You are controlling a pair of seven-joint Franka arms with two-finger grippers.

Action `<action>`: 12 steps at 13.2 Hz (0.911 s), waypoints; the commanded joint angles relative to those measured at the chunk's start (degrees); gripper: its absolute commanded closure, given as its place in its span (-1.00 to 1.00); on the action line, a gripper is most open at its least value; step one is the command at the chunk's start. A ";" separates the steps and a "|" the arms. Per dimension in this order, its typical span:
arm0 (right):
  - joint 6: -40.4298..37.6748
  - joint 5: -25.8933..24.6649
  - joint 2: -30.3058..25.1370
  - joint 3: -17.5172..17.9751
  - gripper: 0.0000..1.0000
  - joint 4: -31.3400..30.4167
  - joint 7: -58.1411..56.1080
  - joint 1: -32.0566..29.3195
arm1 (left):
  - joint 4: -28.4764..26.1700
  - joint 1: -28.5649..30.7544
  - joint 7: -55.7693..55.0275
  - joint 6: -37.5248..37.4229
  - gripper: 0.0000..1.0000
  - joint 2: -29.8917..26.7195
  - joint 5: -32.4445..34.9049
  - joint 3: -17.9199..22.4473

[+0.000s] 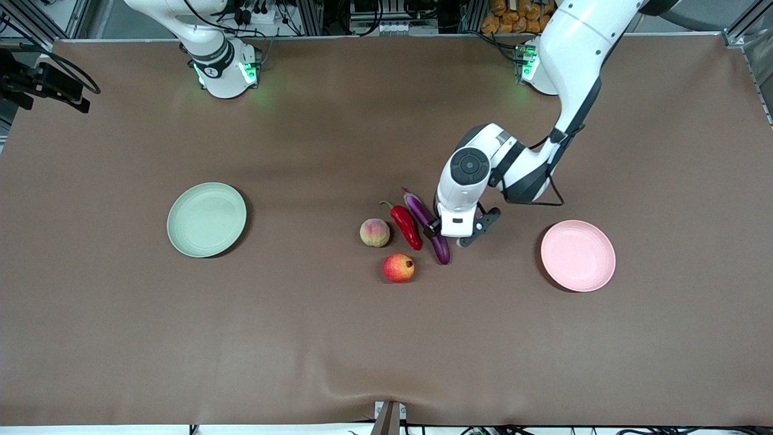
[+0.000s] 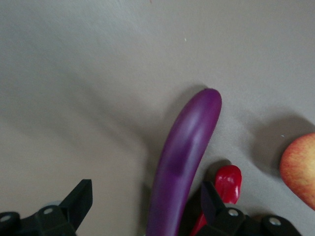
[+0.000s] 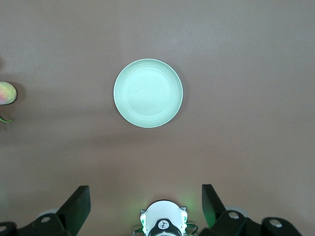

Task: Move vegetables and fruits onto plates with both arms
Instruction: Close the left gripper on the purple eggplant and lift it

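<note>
While my left gripper (image 2: 142, 206) straddles the eggplant (image 2: 184, 162) with fingers spread and my right gripper (image 3: 142, 206) waits open high over the green plate (image 3: 148, 93), I worry the glossy skin could slip out as I close, or a finger (image 2: 214, 199) could nudge the chili pepper (image 2: 227, 183) lying just beside it.

Eggplant (image 2: 182, 162) stem end cut off by left wrist view edge; chili pepper (image 2: 224, 189) mostly hidden by finger (image 2: 216, 206); pomegranate (image 2: 300, 167) cropped; peach (image 3: 6, 93) cropped in right wrist view

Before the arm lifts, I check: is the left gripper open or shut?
Open: the left gripper straddles the eggplant, fingers apart.
</note>
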 commanded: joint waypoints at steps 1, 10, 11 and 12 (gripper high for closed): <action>-0.64 0.86 0.17 0.93 -1.00 0.53 -0.94 -1.63 | 1.67 -0.48 -1.69 2.60 -0.86 2.78 1.32 0.18; -0.64 0.86 0.17 0.93 -1.00 0.53 -0.85 -1.72 | 1.85 -0.57 -1.34 7.54 0.99 5.78 1.76 0.27; -0.64 0.86 0.17 0.93 -1.00 0.53 -0.85 -1.72 | 1.85 -0.48 -1.25 7.54 1.00 5.52 2.11 0.27; -0.64 0.86 0.17 0.93 -1.00 0.53 -0.85 -1.72 | 1.85 -0.40 -0.81 6.84 1.00 4.73 2.46 0.44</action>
